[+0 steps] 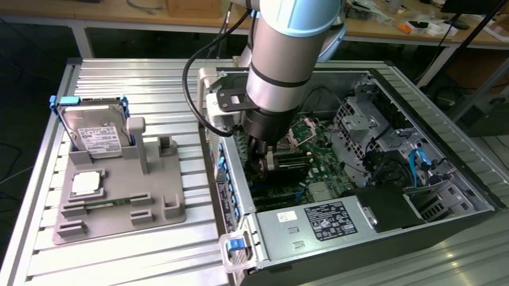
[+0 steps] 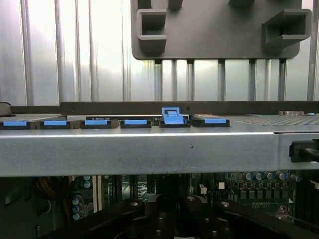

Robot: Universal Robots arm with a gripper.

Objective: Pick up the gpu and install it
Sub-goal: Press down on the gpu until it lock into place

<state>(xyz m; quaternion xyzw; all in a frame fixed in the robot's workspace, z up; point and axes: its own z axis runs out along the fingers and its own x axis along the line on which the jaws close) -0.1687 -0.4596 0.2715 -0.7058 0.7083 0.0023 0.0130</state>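
Arm (image 1: 275, 77) upright, fingers (image 1: 265, 162) closed

Hard drive (image 1: 95, 136) upright — grey holder (image 1: 119, 202)

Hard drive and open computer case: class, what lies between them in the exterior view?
In the exterior view, between the hard drive and the computer case lie the grey holder's upright posts, then bare ribbed metal table.

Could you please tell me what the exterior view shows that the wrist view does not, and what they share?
Exterior view: the hard drive upright in its holder, a square chip, the power supply, and the arm reaching into the computer case over the motherboard.
Wrist view: a raised blue latch on the case edge.
Both: the grey holder tray on the ribbed table.
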